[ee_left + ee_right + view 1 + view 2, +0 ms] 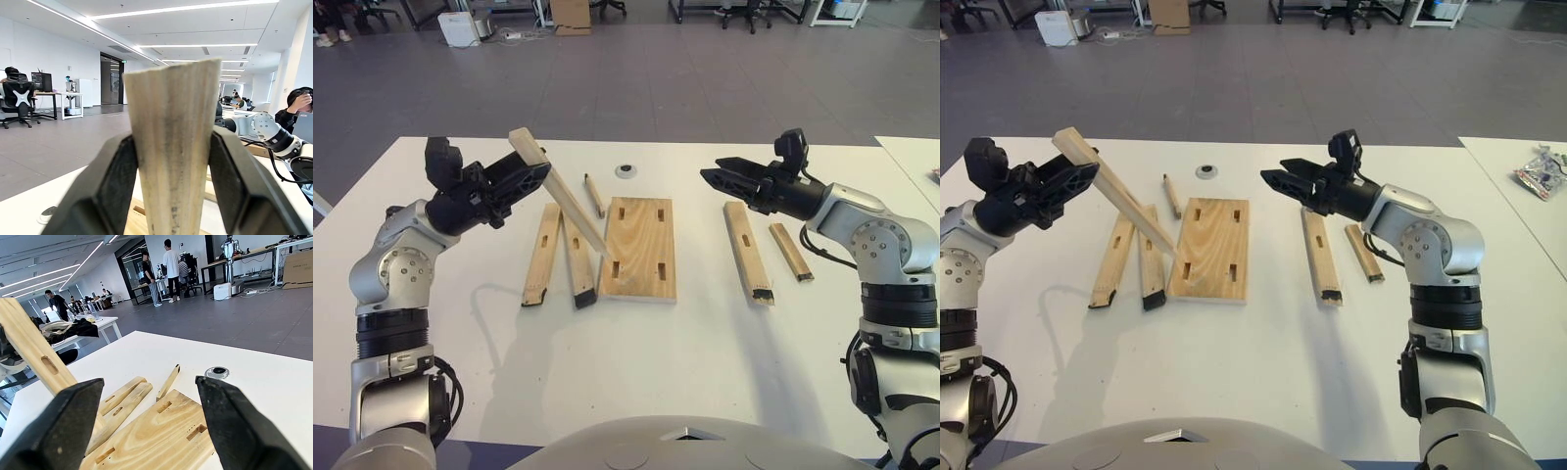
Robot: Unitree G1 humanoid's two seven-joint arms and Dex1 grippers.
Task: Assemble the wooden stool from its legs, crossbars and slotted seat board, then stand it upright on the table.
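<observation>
The seat board [639,250] lies flat on the table [705,372]. The left gripper [530,178] is clamped on a leg [566,201] that tilts down, its low end at the board's left edge. Held so far from that tip, the leg may pivot, miss a slot or shove the board askew. The right gripper [710,176] hovers right-rear of the board, jaws apart, steadying nothing.

- **Board:** one, with four slots.
- **Legs:** four. They are the held one, a near-left leg [578,259], a far-left leg [543,257] and a right leg [747,253].
- **Crossbars:** two. A thin crossbar [594,196] lies behind the board, and a short crossbar [790,252] lies beyond the right leg.
- **Disc:** one disc [626,171], behind the board.
</observation>
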